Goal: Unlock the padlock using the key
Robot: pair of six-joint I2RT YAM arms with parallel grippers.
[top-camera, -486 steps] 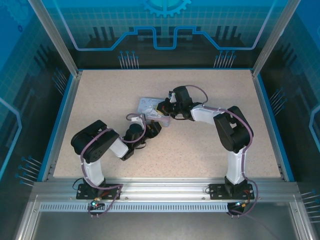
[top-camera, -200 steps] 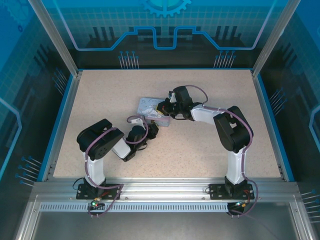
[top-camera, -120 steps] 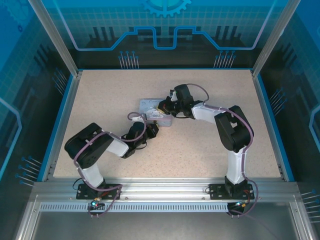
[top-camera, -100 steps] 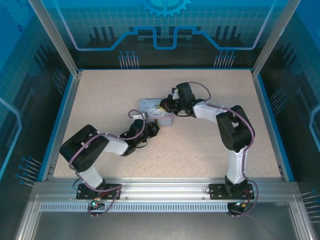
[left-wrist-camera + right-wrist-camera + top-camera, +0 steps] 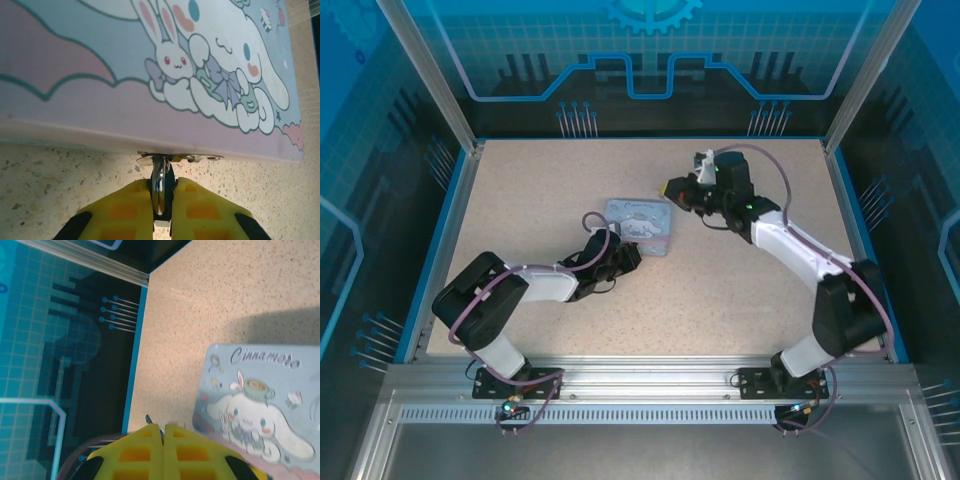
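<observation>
The right arm has swung off the Cinnamoroll tin [image 5: 642, 222]. A moment ago the right gripper [image 5: 672, 187] sat low over the tin's right side; now it hangs beyond the tin's far right corner, clear of the box and above the speckled table [image 5: 740, 290]. Its yellow jaws are pressed together. In the right wrist view a thin dark sliver juts out at their seam, which I take to be the key [image 5: 148, 418], though too little shows to tell how it lies. Meanwhile the left gripper [image 5: 626, 256] has pushed up to the tin's near edge and narrowed its jaws. They now pinch the padlock [image 5: 160, 184], a small silvery piece hanging from the hasp [image 5: 180, 158] on the tin's front wall, just above the table. For the task this looks like a split of roles: the left steadies the lock and the right carries the key free. The key is not yet in the lock, and the keyhole is hidden between the left pads, so the return approach will probably need careful lining up.
</observation>
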